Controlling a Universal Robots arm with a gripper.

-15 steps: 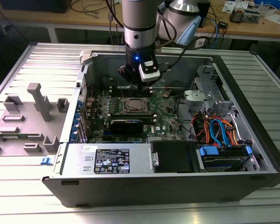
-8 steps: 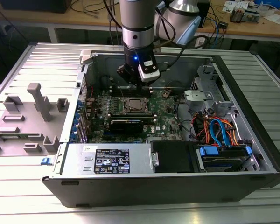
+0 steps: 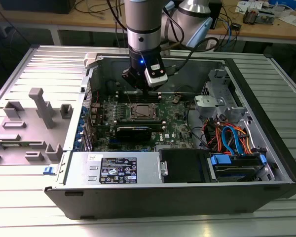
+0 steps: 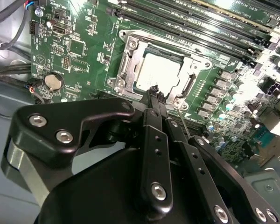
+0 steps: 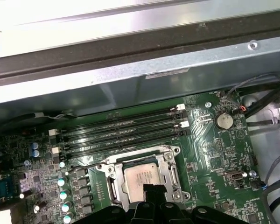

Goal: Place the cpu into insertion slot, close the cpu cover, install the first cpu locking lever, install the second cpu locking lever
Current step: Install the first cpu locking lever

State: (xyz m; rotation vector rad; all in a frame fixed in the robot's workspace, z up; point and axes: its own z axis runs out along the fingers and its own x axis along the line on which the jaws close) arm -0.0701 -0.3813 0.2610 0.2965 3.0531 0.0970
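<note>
The cpu (image 4: 159, 73) lies flat in the insertion slot (image 3: 140, 111) on the green board, its silvery top showing in both wrist views (image 5: 142, 179). The cpu cover (image 4: 129, 65), a dull metal frame, lies down around the chip, and its window leaves the top bare (image 5: 170, 172). My gripper (image 4: 154, 91) hangs just above the socket's edge, fingers pressed together with nothing between them. In the exterior view the gripper (image 3: 147, 92) stands upright over the back side of the socket. A thin metal rod (image 4: 184, 122) runs beside the fingers; I cannot tell if it is a locking lever.
Long black memory slots (image 5: 123, 135) run beside the socket, next to the case wall (image 5: 130, 79). A black graphics card (image 3: 138, 131) sits in front of the socket. Drive bays and coloured cables (image 3: 232, 140) take up the exterior view's right. A grey plastic tray (image 3: 32, 123) lies outside the case.
</note>
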